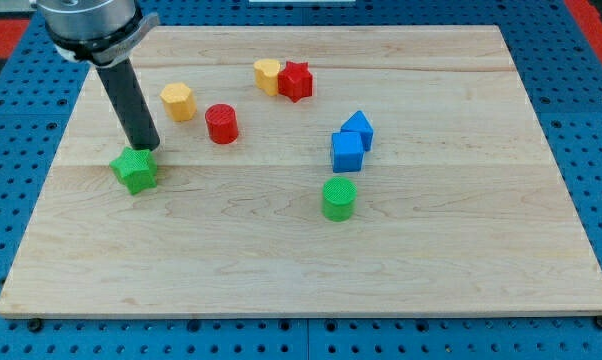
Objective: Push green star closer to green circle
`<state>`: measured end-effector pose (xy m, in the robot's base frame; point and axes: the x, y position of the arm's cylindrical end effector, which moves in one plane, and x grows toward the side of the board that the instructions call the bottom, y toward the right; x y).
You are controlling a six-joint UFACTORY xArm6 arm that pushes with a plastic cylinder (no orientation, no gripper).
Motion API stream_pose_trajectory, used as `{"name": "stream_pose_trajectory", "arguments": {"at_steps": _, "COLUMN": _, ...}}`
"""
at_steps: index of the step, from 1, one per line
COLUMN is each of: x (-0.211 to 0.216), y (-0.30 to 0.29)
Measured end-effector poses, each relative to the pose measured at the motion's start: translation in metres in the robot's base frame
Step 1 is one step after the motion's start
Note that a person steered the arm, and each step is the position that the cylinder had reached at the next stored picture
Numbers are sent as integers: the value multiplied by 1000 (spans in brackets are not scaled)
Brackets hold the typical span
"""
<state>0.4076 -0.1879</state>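
The green star-shaped ridged plastic block (134, 170) sits near the view's left edge of the pale wooden board (461, 260), and my tip (145, 148), the lower end of a smooth dark rod with no fingers to spread or close, touches or nearly touches the star's upper right side. There are two green blocks: the star and a green ridged plastic cylinder, the green circle (339, 198), well apart to the star's right and slightly lower. Two red blocks stand above and right of the star: a red cylinder (221, 123) near, a red star (296, 80) farther. Two yellow blocks: a yellow hexagonal block (178, 101) just above the star's right, and a yellow rounded block (267, 75) touching the red star. Two blue blocks touch each other far right of the star: a blue cube (347, 151) and a blue peaked block (358, 128). All seven-plus-one surfaces show fine printed ridges.
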Motion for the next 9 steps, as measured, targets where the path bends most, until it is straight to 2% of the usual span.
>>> {"name": "stream_pose_trajectory", "arguments": {"at_steps": 1, "x": -22, "y": -11}}
{"name": "stream_pose_trajectory", "arguments": {"at_steps": 2, "x": -6, "y": -19}}
{"name": "stream_pose_trajectory", "arguments": {"at_steps": 3, "x": 31, "y": -22}}
{"name": "stream_pose_trajectory", "arguments": {"at_steps": 5, "x": 36, "y": 53}}
{"name": "stream_pose_trajectory", "arguments": {"at_steps": 8, "x": 41, "y": -54}}
{"name": "stream_pose_trajectory", "arguments": {"at_steps": 9, "x": 60, "y": -42}}
